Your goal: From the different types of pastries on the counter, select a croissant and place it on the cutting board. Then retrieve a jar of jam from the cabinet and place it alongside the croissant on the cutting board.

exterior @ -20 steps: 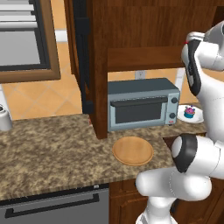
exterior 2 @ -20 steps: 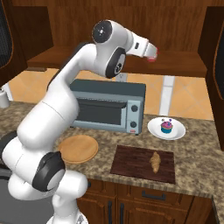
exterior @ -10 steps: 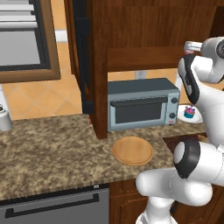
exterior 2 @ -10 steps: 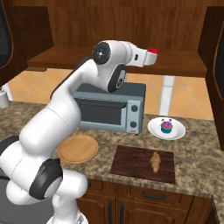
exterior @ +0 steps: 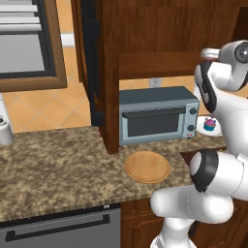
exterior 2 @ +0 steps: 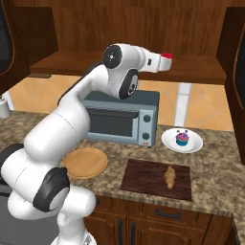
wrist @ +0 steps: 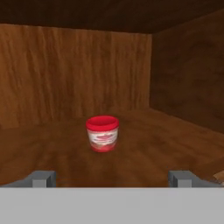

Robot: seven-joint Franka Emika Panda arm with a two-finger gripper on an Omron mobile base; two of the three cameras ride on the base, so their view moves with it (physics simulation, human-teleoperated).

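The fingertips point(wrist: 43, 178) are sitting wide apart at the bottom of the hand view, released and gripping nothing, with the gripper point(wrist: 112, 179) facing into the cabinet point(wrist: 65, 74). The jar point(wrist: 102, 134) is standing upright on the shelf plank ahead of the fingers, centred between them but not yet inside the gap — no contact is showing. In the right base view the gripper point(exterior 2: 165, 61) is reaching level at shelf height, above the toaster oven point(exterior 2: 122, 118). Below, on the counter point(exterior 2: 215, 191), the croissant point(exterior 2: 169, 176) is lying on the board point(exterior 2: 143, 178), right of centre, leaving bare wood on its left. The cupcake point(exterior 2: 182, 139) is resting on a white plate point(exterior 2: 168, 140) behind the board, and the round tan plate point(exterior 2: 85, 162) is sitting to the board's left. Judging from this layout, the first half of the task is complete; the jar stage is only beginning. Remaining work — advancing until the jar is between the fingers, closing, withdrawing from the cabinet, and lowering the jar onto the board beside the croissant.
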